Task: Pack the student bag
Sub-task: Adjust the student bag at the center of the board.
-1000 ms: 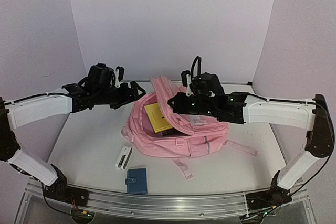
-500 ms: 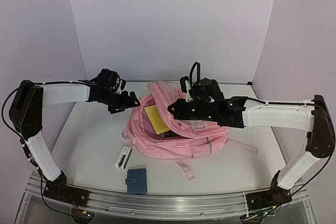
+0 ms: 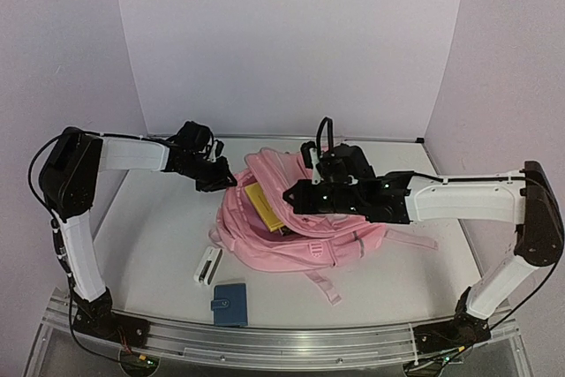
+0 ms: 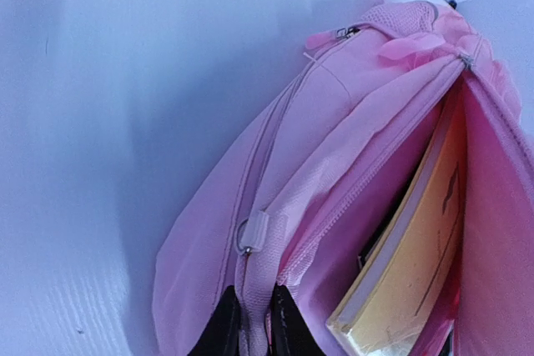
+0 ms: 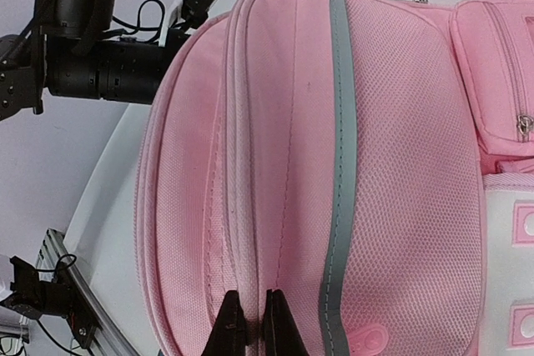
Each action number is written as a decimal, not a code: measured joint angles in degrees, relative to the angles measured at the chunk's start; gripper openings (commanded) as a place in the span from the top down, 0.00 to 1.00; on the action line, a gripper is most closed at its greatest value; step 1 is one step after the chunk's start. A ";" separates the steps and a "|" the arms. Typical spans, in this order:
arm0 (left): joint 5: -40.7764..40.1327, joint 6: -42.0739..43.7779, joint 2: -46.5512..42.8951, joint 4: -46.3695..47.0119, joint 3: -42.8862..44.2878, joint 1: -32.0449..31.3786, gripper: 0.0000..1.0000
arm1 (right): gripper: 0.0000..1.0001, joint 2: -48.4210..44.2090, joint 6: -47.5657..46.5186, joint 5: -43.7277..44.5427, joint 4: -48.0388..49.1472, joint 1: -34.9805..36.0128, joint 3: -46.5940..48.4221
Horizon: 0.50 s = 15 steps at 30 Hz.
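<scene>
the pink student bag [image 3: 296,245] gapes open, a yellow book [image 3: 262,206] inside.

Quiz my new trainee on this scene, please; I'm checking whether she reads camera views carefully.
1. True or false: the yellow book lies outside the student bag.
2. The left gripper pinches: A a pen, B bag fabric, C a cable?
3. What colour is the wallet on the table?
Key: 1 false; 2 B; 3 blue.
</scene>
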 measured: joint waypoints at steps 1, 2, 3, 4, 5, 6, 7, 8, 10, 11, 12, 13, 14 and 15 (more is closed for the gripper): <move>0.39 -0.82 -0.58 1.31 -1.38 -0.01 1.00 | 1.00 0.13 -0.24 -0.09 -0.01 -0.03 -0.04; 0.76 -1.76 -1.24 2.48 -2.80 -0.02 1.00 | 1.00 0.31 -0.47 -0.21 -0.04 -0.07 -0.07; 1.12 -2.52 -2.00 3.32 -4.03 -0.10 1.00 | 1.00 0.60 -0.87 -0.46 -0.09 -0.17 -0.09; 1.43 -3.21 -2.95 4.61 -5.54 -0.13 1.00 | 1.00 0.96 -1.35 -0.81 -0.10 -0.32 -0.11; 1.74 -4.09 -4.06 5.71 -7.00 -0.13 1.00 | 1.00 1.37 -1.84 -1.28 -0.13 -0.53 -0.14; 2.02 -4.52 -5.03 6.36 -8.15 -0.15 1.00 | 1.00 1.73 -2.38 -1.72 -0.15 -0.71 -0.14; 2.20 -5.19 -6.38 7.37 -9.77 -0.20 1.00 | 1.00 2.11 -3.04 -2.12 -0.17 -0.91 -0.14; 2.29 -5.79 -7.85 8.22 -11.37 -0.30 1.00 | 1.00 2.40 -3.85 -2.49 -0.19 -1.08 -0.14; 2.30 -7.16 -10.76 9.72 -14.45 -0.63 1.00 | 1.00 2.95 -5.54 -3.27 -0.17 -1.60 -0.14; 2.14 -7.94 -12.18 10.29 -15.88 -0.85 1.00 | 1.00 3.27 -6.29 -3.61 -0.10 -1.94 -0.12; 1.96 -8.72 -13.53 10.96 -17.26 -1.16 1.00 | 0.99 3.70 -7.05 -4.04 0.05 -2.35 -0.10; 1.64 -9.75 -14.87 11.67 -18.67 -1.69 1.00 | 0.95 4.21 -7.82 -4.61 0.19 -2.81 -0.04; 0.89 -10.83 -16.17 12.45 -20.13 -2.38 1.00 | 0.88 4.82 -8.59 -5.30 0.24 -3.34 0.12; -0.01 -11.72 -17.33 13.13 -21.40 -3.14 1.00 | 0.83 5.39 -9.21 -5.93 0.24 -3.87 0.29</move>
